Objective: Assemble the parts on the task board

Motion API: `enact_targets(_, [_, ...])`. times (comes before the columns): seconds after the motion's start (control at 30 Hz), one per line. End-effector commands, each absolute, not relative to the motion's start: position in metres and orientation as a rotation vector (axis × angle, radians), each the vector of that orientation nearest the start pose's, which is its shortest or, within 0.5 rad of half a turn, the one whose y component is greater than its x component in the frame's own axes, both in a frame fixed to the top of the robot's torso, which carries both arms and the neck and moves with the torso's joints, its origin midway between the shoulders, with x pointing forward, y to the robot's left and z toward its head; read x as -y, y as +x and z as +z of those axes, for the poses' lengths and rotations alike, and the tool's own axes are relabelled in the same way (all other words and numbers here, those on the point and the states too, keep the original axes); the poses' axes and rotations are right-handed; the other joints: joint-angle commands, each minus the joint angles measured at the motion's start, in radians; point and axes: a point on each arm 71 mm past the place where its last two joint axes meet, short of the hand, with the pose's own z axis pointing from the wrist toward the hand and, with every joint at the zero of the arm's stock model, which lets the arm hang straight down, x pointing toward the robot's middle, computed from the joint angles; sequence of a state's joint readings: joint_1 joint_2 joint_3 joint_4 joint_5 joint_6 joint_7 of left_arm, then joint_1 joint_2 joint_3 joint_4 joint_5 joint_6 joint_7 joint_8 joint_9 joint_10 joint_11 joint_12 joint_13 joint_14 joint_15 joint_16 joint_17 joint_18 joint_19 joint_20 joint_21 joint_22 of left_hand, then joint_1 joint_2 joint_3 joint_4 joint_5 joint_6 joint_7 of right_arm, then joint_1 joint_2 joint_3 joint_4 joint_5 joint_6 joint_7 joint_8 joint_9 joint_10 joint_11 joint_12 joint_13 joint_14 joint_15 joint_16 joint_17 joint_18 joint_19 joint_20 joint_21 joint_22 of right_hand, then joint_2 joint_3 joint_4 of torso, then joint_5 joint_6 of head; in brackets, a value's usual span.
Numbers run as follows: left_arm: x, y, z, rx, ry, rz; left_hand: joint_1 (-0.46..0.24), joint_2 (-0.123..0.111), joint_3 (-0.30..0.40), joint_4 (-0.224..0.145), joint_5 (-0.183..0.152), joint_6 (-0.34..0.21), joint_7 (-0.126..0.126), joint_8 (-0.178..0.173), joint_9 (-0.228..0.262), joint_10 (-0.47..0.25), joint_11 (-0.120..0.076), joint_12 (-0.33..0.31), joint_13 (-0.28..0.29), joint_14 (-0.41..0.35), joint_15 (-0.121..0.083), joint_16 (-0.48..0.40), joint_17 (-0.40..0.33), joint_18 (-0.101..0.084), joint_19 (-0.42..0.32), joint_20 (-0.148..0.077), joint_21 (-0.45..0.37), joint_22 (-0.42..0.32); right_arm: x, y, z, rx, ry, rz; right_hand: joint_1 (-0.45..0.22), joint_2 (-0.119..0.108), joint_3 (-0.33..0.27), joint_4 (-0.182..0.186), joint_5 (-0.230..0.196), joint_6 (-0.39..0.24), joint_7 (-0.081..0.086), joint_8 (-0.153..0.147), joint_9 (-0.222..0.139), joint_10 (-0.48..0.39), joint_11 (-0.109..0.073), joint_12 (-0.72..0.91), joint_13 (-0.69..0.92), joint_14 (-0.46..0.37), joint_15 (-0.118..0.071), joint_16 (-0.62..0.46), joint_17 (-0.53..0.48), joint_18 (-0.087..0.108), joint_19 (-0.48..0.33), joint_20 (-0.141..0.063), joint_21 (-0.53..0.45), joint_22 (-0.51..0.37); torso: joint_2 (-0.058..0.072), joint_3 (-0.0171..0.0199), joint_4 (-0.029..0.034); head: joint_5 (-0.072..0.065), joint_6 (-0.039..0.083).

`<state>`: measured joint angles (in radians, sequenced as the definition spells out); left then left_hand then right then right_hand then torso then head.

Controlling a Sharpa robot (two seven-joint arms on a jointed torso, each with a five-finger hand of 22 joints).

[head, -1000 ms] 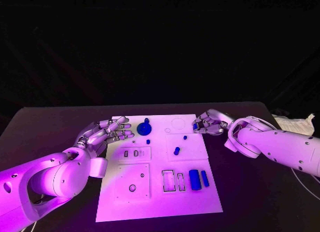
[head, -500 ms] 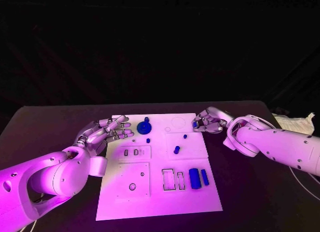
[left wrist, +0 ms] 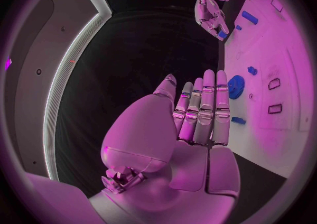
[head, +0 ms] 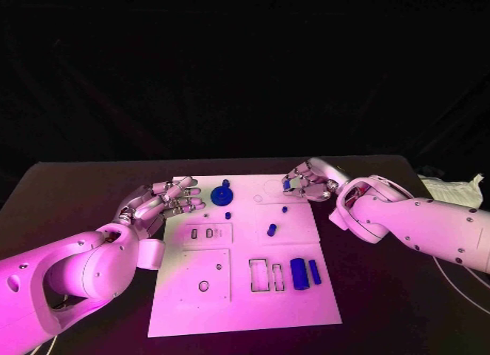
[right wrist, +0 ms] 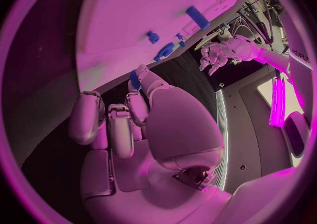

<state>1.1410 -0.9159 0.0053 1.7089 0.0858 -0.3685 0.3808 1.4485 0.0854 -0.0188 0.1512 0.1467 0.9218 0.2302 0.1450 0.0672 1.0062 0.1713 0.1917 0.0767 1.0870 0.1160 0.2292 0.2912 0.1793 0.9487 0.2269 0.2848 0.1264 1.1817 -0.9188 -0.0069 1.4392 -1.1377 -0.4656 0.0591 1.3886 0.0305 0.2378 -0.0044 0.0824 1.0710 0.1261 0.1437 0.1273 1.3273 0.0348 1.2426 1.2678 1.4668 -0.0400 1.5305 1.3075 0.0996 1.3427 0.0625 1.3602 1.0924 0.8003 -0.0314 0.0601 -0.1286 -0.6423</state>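
Observation:
The white task board point(head: 245, 296) lies in the middle of the black table. On it are a round blue part point(head: 222, 197), a short blue peg point(head: 271, 230) and two blue bars point(head: 298, 274) near the slots. My right hand point(head: 312, 181) hovers over the board's far right corner and pinches a small blue part point(right wrist: 134, 80) between thumb and fingers. My left hand point(head: 165, 201) is at the board's far left edge, fingers stretched out and holding nothing; the left wrist view shows its hand point(left wrist: 198, 113) beside the round blue part point(left wrist: 235, 86).
Black table surrounds the board on all sides. A pale crumpled object point(head: 452, 188) lies at the table's right edge, behind my right arm. Rectangular slots point(head: 266, 275) and small recesses point(head: 202, 234) open in the board's near half.
My right hand has carried the small blue part away from the board's right edge, further out and inward over the far right corner. The left hand has hardly moved.

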Motion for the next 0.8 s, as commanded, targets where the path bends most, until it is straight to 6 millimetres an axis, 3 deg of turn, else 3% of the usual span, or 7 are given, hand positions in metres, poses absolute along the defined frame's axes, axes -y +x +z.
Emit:
enact_targets(0.03, [-0.193,0.451,-0.177,-1.429,-1.255,-1.635,0.011,0.002,0.002,-0.005,0.003,-0.005,0.004,0.002,-0.001,-0.002,0.0,-0.001,-0.002,0.009,0.0,-0.008,0.002,0.003,0.005,-0.002,-0.006,-0.002,0.256,0.499,-0.174,-1.565,0.267,0.693,-0.002,0.017,0.006,0.002,0.002,0.018,-0.021,0.021,0.014,0.001,-0.011,-0.015,-0.036,0.084,-0.005,-0.007,0.175,-0.004,-0.01,0.0,-0.007,-0.009,-0.003,-0.0023,0.0004,0.007,0.001])
enact_targets(0.17, [-0.192,0.451,-0.178,-1.431,-1.257,-1.636,0.011,0.002,0.002,-0.005,0.003,-0.005,0.004,0.002,-0.001,-0.002,0.0,-0.001,-0.002,0.009,0.0,-0.008,0.002,0.003,0.005,-0.002,-0.006,-0.002,0.223,0.494,-0.172,-1.594,0.235,0.704,-0.008,0.016,0.007,0.004,0.002,0.015,-0.02,0.021,0.013,-0.001,-0.01,-0.018,-0.039,0.084,-0.005,-0.008,0.174,-0.003,-0.012,0.0,-0.008,-0.012,-0.01,-0.0061,0.0044,0.018,-0.006])
enact_targets(0.37, [-0.192,0.453,-0.182,-1.429,-1.264,-1.629,0.011,0.002,0.003,-0.005,0.003,-0.005,0.004,0.002,-0.001,-0.002,0.0,-0.001,-0.002,0.009,0.0,-0.008,0.002,0.003,0.005,-0.002,-0.006,-0.002,0.177,0.488,-0.174,-1.617,0.131,0.716,-0.016,0.015,0.009,0.006,0.007,0.016,-0.021,0.023,0.014,0.008,-0.01,-0.007,-0.027,0.084,-0.004,-0.008,0.174,-0.004,-0.009,0.001,-0.007,-0.007,-0.02,-0.0079,0.0085,0.043,-0.016])
enact_targets(0.5, [-0.193,0.454,-0.183,-1.424,-1.267,-1.622,0.011,0.002,0.003,-0.005,0.003,-0.005,0.004,0.002,-0.001,-0.002,0.0,-0.001,-0.002,0.009,0.0,-0.008,0.002,0.003,0.005,-0.002,-0.006,-0.002,0.148,0.481,-0.178,-1.637,0.043,0.721,-0.019,0.014,0.009,0.007,0.008,0.016,-0.021,0.024,0.014,0.01,-0.01,-0.005,-0.025,0.084,-0.005,-0.009,0.174,-0.004,-0.009,0.001,-0.007,-0.007,-0.023,-0.0111,0.0104,0.051,-0.018])
enact_targets(0.63, [-0.193,0.455,-0.184,-1.422,-1.27,-1.62,0.012,0.002,0.003,-0.006,0.003,-0.005,0.004,0.002,-0.001,-0.002,0.0,-0.001,-0.002,0.009,0.0,-0.008,0.002,0.003,0.005,-0.002,-0.006,-0.003,0.126,0.476,-0.184,-1.656,-0.024,0.721,-0.022,0.012,0.009,0.008,0.009,0.016,-0.021,0.024,0.014,0.01,-0.01,-0.006,-0.026,0.084,-0.005,-0.009,0.173,-0.004,-0.009,0.001,-0.008,-0.009,-0.021,-0.0095,0.0096,0.058,-0.016])
enact_targets(0.8, [-0.192,0.455,-0.184,-1.422,-1.271,-1.622,0.012,0.002,0.003,-0.006,0.003,-0.005,0.004,0.002,-0.001,-0.002,0.0,-0.001,-0.002,0.009,0.0,-0.008,0.002,0.003,0.005,-0.002,-0.006,-0.003,0.108,0.471,-0.195,-1.677,-0.073,0.717,-0.024,0.01,0.01,0.007,0.012,0.017,-0.022,0.025,0.015,0.009,-0.011,-0.007,-0.028,0.084,-0.005,-0.01,0.172,-0.004,-0.009,0.001,-0.008,-0.01,-0.02,-0.0104,0.0084,0.067,-0.023])
